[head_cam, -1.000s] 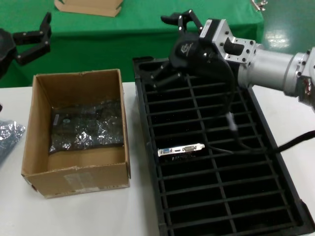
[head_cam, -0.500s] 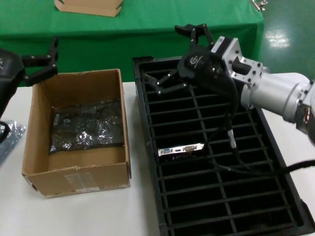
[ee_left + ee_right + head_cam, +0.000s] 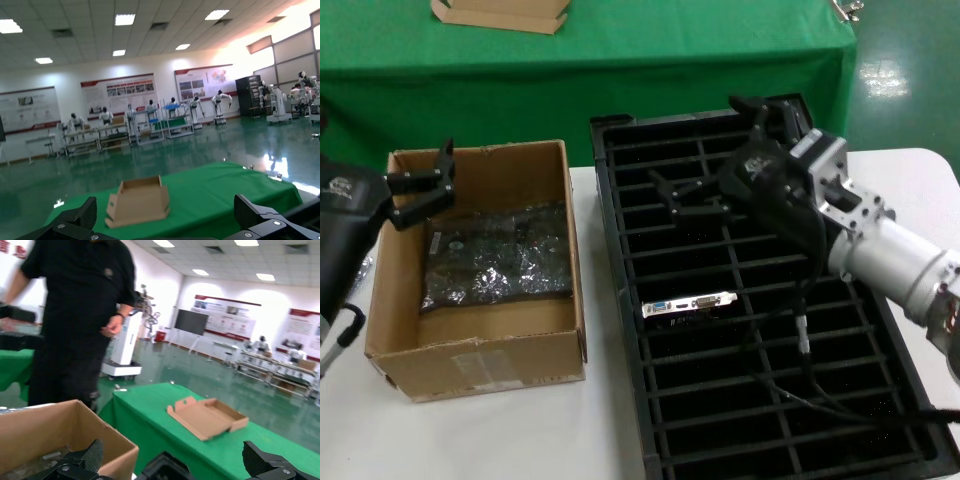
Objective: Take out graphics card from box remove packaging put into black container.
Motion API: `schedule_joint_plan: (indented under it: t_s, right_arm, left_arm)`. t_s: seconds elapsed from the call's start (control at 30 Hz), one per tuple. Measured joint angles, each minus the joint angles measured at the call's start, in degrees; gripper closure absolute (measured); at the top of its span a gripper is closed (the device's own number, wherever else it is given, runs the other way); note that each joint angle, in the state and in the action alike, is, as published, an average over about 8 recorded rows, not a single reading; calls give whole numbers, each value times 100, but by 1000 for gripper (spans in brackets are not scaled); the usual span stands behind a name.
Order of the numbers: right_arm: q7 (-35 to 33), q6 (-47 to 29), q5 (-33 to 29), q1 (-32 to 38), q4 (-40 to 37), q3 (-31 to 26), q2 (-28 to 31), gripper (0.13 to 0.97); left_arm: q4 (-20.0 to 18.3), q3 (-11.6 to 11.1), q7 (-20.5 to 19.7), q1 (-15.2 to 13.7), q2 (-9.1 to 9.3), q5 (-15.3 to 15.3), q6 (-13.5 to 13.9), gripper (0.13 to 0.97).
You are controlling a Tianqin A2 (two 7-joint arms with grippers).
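1. White tabletop [image 3: 520, 440] fronts a green-draped table [image 3: 650, 60] holding a flat cardboard tray [image 3: 500, 12].
2. Left gripper [image 3: 420, 190], fingers spread and empty, hovers at the box [image 3: 470, 370] rim.
3. Beneath lies the packaging [image 3: 495, 265], flat inside; descend squarely and pinch one crinkled edge.
4. Right gripper [image 3: 695, 195], also spread, hangs over the black container [image 3: 620, 300], above a slotted graphics card [image 3: 688, 303].

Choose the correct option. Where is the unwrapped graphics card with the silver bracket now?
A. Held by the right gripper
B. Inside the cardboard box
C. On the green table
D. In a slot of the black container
D: the graphics card stands in a slot of the black container, with no gripper touching it.
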Motion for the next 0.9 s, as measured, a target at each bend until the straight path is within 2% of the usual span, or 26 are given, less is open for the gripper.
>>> schedule_joint_plan:
  t_s: [0.9]
  right_arm:
    - [71, 1770, 551, -2218, 1181, 706, 108, 129]
  left_arm:
    - [-204, 379, -562, 1006, 308, 398, -905, 132]
